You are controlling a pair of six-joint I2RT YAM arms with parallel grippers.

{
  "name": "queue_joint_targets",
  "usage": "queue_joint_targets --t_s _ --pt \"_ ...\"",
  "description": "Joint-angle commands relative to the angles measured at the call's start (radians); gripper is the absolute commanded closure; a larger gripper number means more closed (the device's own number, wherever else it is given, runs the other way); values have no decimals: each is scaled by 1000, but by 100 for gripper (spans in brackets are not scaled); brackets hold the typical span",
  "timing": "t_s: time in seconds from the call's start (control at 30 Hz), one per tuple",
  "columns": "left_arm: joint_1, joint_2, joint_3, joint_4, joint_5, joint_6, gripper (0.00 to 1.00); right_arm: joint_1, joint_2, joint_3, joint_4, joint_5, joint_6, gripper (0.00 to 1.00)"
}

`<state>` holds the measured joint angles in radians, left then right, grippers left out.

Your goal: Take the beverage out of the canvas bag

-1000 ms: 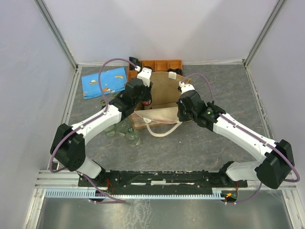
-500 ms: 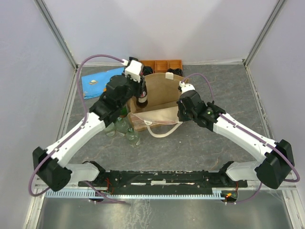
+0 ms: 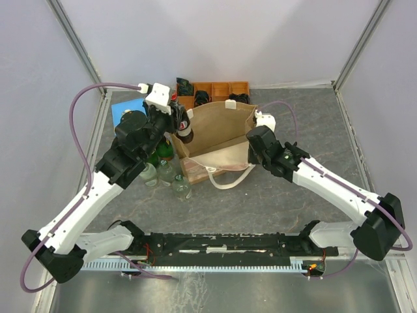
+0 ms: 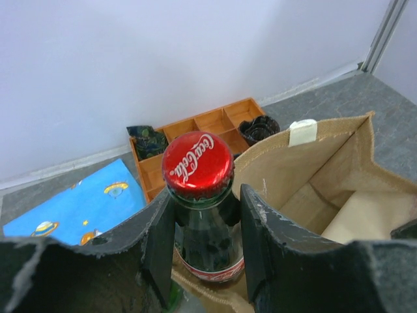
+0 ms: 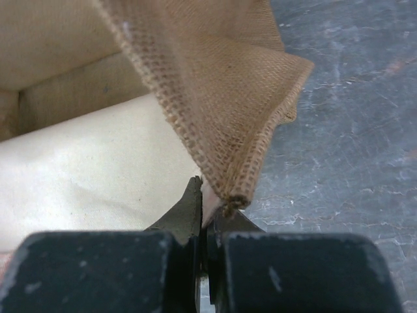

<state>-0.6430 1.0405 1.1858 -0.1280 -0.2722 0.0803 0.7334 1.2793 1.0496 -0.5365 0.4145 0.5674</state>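
Note:
The canvas bag (image 3: 221, 127) stands open at mid-table, tan with cream handles; it also shows in the left wrist view (image 4: 306, 176). My left gripper (image 3: 184, 124) is shut on the neck of the beverage, a dark glass cola bottle (image 4: 208, 248) with a red cap (image 4: 197, 163). It holds the bottle upright over the bag's left rim, and one finger (image 4: 159, 248) presses each side. My right gripper (image 3: 253, 145) is shut on the bag's right edge, pinching the woven rim and cream lining (image 5: 225, 176) between its fingertips (image 5: 193, 208).
An orange compartmented tray (image 3: 225, 87) sits behind the bag, with dark items in it. A flat blue patterned pouch (image 3: 120, 112) lies at the back left. Several glass bottles (image 3: 166, 171) stand left of the bag. A cream handle loop (image 3: 229, 181) lies in front.
My left gripper has risen and swung left with the bottle, from inside the bag to over its left rim. My right gripper has kept its grip on the bag's edge.

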Motion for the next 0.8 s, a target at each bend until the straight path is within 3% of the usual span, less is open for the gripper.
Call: queue_joint_targets --t_s 0.0,0.27,0.57,0.77 --pt "-2 -76 87 94 -65 77 97 -5 -62 -3 40 253 98 100" --pt "-1 -127 68 155 -4 90 97 -5 -52 -3 -17 427 204 100" --pt "-2 -167 103 361 111 102 97 -5 3 -5 -60 426 225 100" --pt "-1 -143 150 358 103 126 97 -7 24 5 -101 492 243 100"
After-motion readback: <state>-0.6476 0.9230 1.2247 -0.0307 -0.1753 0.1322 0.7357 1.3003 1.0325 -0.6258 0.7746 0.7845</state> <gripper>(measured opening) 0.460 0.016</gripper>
